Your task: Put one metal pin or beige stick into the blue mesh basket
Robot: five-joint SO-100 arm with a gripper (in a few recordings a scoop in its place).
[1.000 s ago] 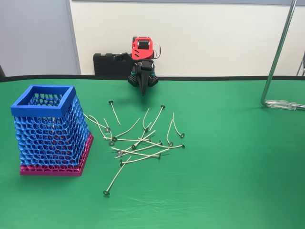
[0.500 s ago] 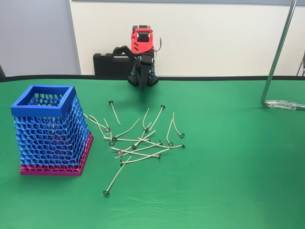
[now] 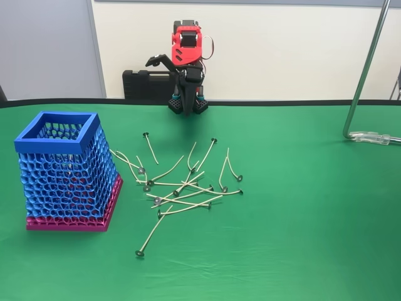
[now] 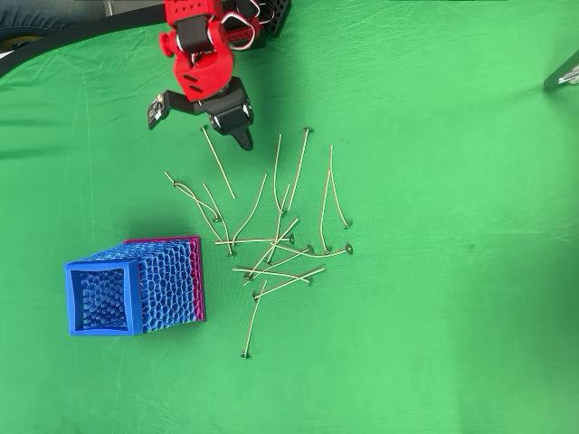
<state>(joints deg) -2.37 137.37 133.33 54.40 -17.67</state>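
While the red arm sits folded at the table's far edge, its gripper (image 4: 242, 136) hangs empty above the green cloth; whether the jaws are spread is unclear. Beige sticks (image 3: 182, 188) lie scattered, crossing each other, just right of the blue mesh basket (image 3: 62, 169), so an outlying stick (image 4: 217, 161) looks easiest to take.

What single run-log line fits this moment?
fingers: empty, spread unclear | sticks: scattered on cloth | basket: upright, left in fixed view | step: no stick grasped
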